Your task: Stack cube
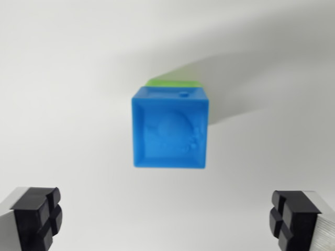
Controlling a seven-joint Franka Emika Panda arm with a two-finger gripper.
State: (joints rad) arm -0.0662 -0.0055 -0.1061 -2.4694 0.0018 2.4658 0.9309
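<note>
You see a plain white table filling the wrist view. One green cube rests directly on it near the centre, mostly hidden beneath a blue cube. A soft grey shadow extends toward the wrist view's right.

A: The blue cube is covering nearly all of the green cube, isn't it?

B: Yes, only a green sliver is showing along its far edge, and that sliver is looking soft and blurred.

A: And the relief on the blue top face?

B: It is reading too faintly to make out.

A: The end effector?

B: Its fingers are being cut off by the bottom edge and corners, so only the black pads and parts of the grey finger bodies are showing.
</note>
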